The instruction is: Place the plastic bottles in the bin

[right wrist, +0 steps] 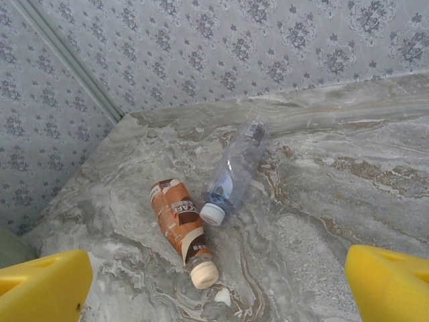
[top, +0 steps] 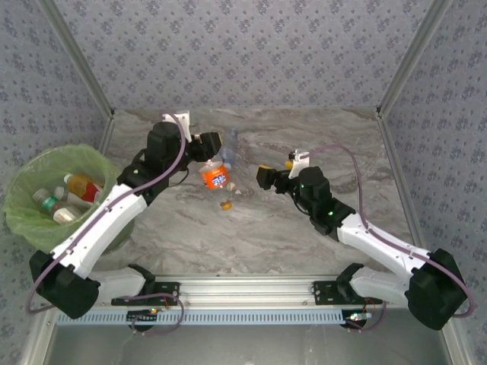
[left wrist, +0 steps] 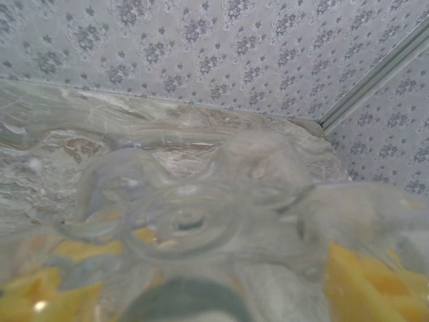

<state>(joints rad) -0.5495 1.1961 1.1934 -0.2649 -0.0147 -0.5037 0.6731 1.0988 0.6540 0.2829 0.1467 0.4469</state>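
My left gripper point(top: 211, 156) is shut on an orange-labelled plastic bottle point(top: 214, 176) and holds it above the middle of the table. In the left wrist view the bottle's clear base point(left wrist: 188, 221) sits between the yellow fingers point(left wrist: 365, 275). A brown-labelled bottle point(right wrist: 177, 218) with a cream cap and a clear bottle point(right wrist: 234, 171) with a blue label lie side by side on the marble. My right gripper point(right wrist: 214, 295) stands open just short of them, nothing between its fingers. From above, the clear bottle point(top: 230, 144) lies behind the held one. The bin point(top: 27, 179) stands at the far left.
Several bottles point(top: 82, 186) lie inside the green-lined bin. A small white scrap point(right wrist: 222, 296) lies near the brown bottle's cap. Patterned walls close off the table at the back and both sides.
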